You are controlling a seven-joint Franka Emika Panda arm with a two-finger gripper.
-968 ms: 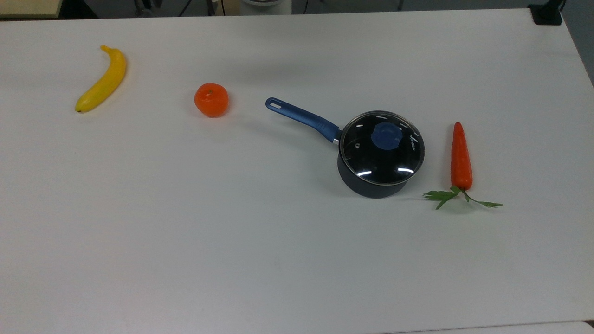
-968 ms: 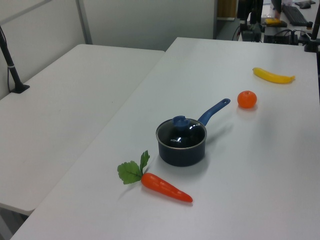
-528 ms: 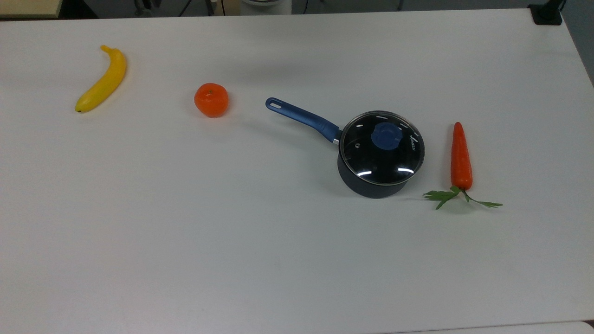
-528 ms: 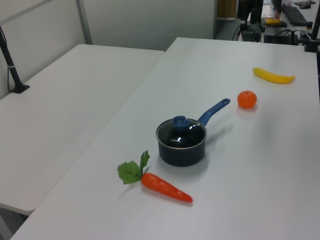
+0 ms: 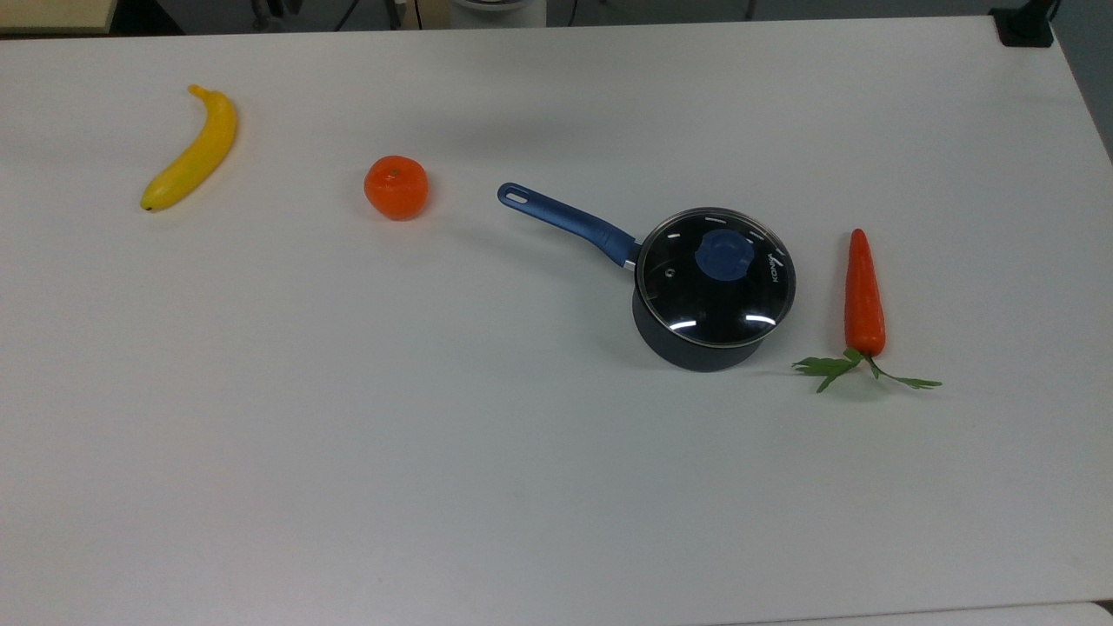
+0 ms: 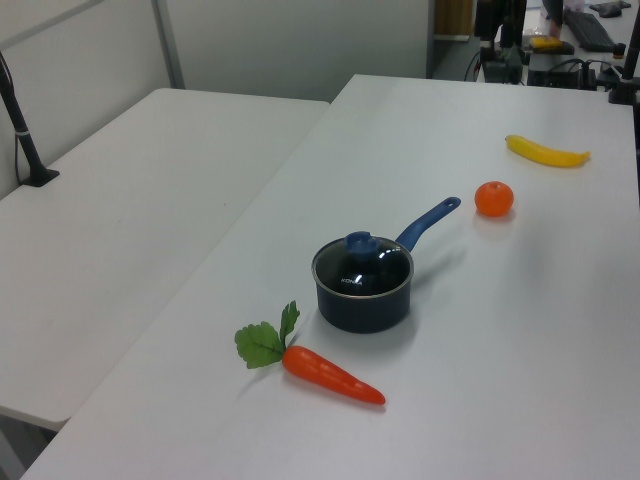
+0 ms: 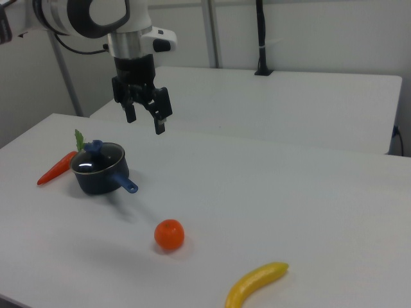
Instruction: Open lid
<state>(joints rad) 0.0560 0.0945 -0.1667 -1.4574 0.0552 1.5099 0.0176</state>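
The lid point(image 5: 716, 276) is a round glass disc with a metal rim and a blue knob point(image 5: 725, 254), lying flat and closed on the dark saucepan point(image 5: 696, 349). The pan's blue handle point(image 5: 569, 222) points toward the top view's upper left. In the left view, the lid point(image 6: 362, 266) sits on the saucepan point(image 6: 365, 305) at mid-table. My gripper point(image 7: 146, 122) hangs open and empty in the right view, high above the table, up and to the right of the lid point(image 7: 97, 157) and well apart from it.
A carrot point(image 5: 864, 296) with green leaves lies just beyond the pan on the top view's right. An orange point(image 5: 396, 187) and a banana point(image 5: 193, 152) lie to the top view's left. The white table point(image 5: 435, 435) stretches wide toward the front.
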